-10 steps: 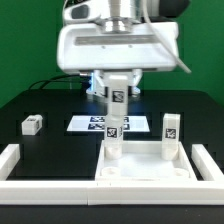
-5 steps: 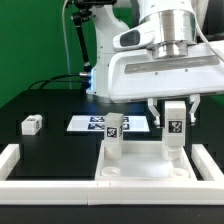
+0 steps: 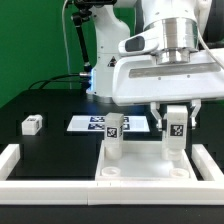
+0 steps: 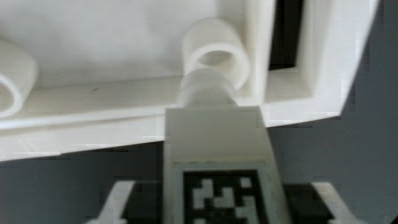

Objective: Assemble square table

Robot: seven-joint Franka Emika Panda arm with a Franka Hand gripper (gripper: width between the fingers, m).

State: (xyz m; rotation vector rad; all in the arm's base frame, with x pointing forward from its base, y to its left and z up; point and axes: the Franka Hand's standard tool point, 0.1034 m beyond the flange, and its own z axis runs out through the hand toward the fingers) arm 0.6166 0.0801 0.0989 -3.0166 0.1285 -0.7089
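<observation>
The square table slab (image 3: 140,170) lies at the front with its rim up. One white tagged leg (image 3: 114,137) stands upright in its far corner on the exterior view's left. My gripper (image 3: 176,118) is shut on a second tagged leg (image 3: 176,132), held upright in the air in front of another leg at the far corner on the exterior view's right. In the wrist view this leg (image 4: 217,170) sits between my fingers (image 4: 128,200), its lower end above the slab (image 4: 107,100). A fourth leg (image 3: 32,124) lies on the black table at the left.
The marker board (image 3: 92,123) lies flat behind the slab. A long low white border rail (image 3: 12,160) runs along the front and both sides. The arm's base stands at the back, with the big gripper body over the right half of the scene.
One second ago my gripper was near the left leg, already holding another. It kept hold of that leg and moved to the exterior view's right. It has hardly moved in the last half second.
</observation>
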